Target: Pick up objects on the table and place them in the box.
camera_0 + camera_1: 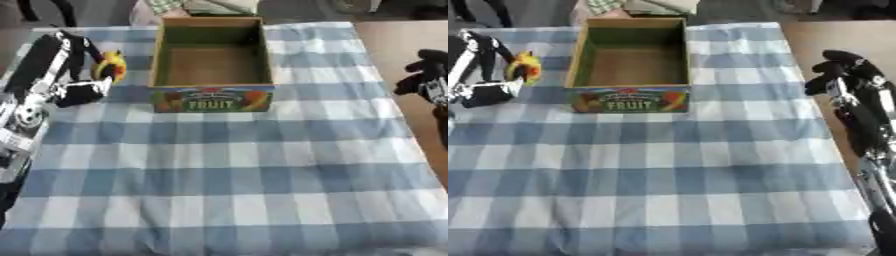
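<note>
A cardboard box [210, 98] with green inner walls and a "FRUIT" label on its front stands at the back middle of the table, with nothing showing inside. Just left of it, a small yellow object [110, 63] with some red and orange is held level with the box's wall. My left hand [87, 51] is curled round its left side, and the black and silver arm rises from the lower left. At the right edge, my right hand [840, 75] hangs over the bare tabletop beyond the cloth with relaxed fingers and holds nothing.
A blue and white checked cloth [236, 180] covers most of the table. The cloth's right edge runs beside bare brown tabletop [402, 45]. Folded fabric [658, 6] lies beyond the far edge behind the box.
</note>
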Available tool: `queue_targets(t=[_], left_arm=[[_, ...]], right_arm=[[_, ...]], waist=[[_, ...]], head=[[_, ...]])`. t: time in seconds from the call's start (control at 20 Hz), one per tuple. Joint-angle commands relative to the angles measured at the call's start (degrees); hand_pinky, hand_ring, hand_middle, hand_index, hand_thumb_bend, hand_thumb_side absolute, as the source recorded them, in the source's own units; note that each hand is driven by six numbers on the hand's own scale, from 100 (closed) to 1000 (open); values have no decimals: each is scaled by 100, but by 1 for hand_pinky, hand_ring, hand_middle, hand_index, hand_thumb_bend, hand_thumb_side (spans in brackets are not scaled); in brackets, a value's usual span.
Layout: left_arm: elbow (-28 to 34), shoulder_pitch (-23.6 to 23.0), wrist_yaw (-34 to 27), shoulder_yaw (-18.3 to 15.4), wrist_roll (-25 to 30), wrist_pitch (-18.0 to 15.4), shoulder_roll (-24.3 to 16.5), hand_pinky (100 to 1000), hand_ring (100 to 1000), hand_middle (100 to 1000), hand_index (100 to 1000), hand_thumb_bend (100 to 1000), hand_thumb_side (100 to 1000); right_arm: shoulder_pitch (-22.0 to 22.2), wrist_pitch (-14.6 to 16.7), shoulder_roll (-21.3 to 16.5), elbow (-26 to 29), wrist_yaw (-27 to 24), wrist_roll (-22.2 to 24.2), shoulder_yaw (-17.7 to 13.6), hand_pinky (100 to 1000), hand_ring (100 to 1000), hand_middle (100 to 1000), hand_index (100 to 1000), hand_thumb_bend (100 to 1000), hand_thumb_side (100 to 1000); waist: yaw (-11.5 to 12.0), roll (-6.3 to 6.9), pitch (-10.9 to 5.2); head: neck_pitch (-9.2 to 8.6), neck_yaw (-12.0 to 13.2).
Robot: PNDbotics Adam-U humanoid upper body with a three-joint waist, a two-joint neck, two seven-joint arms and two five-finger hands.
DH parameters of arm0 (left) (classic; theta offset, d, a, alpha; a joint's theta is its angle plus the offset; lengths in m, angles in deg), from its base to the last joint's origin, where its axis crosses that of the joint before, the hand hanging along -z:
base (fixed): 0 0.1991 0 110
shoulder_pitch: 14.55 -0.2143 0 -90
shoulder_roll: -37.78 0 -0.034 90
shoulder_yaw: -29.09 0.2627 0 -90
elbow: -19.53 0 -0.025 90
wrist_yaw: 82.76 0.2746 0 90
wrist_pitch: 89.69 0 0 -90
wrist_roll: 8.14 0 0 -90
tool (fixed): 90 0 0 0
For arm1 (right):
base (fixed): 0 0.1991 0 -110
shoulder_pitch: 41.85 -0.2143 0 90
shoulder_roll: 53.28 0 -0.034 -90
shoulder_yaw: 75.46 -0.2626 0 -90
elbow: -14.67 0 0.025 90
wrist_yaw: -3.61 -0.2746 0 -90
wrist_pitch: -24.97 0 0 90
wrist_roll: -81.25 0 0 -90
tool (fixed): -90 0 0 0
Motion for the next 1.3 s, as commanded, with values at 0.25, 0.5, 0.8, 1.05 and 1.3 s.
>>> queue_targets(t=[0.25,0.5,0.8,1.05,1.3], left_arm=[[-309,1111,-58,147,10,55,-43,444,256,182,266,100,100],[-1246,1875,288,397,66,-135,468,451,262,188,272,100,100],[-2727,2581,1038,407,-45,-390,1126,462,274,203,286,105,100],[-3685,2838,1558,277,-130,-586,1545,481,300,236,318,117,100],[-4032,2855,1895,271,147,-798,1688,529,396,376,446,208,100]], right_arm=[[-80,8,-85,59,-25,43,2,572,569,610,784,100,441],[-119,6,-75,62,-32,74,31,572,568,609,784,100,441],[-176,-7,-42,59,-44,138,89,572,568,609,784,100,442],[-203,-15,-18,54,-53,175,121,572,568,609,784,100,442],[-209,-16,-8,48,-58,188,126,572,568,609,784,100,442]], waist=[[-66,17,-89],[-177,17,-54],[-342,32,-14],[-433,32,-5],[-463,39,-7]], head=[[-63,33],[-98,108],[-156,218],[-166,297],[-161,311]])
